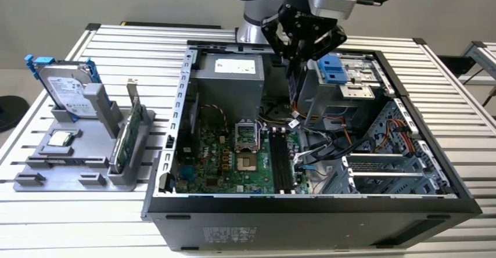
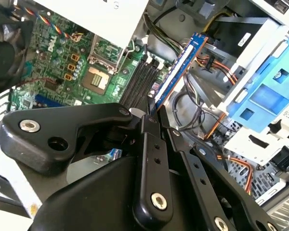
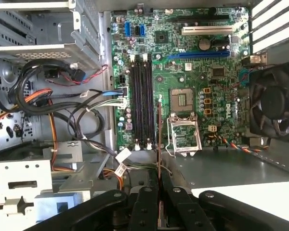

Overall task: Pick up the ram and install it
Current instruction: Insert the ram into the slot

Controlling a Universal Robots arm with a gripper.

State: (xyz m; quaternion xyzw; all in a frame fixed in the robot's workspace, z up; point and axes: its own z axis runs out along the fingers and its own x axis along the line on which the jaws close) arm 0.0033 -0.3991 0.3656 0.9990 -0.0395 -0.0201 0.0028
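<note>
Second wrist view: your gripper is pinched tight on the ram | ram hangs edge-down above the black slots, not in yet | risk: if it tilts, it may miss the slot or snag the wires beside them.

Hand clamps ram edge-on above motherboard.
</note>
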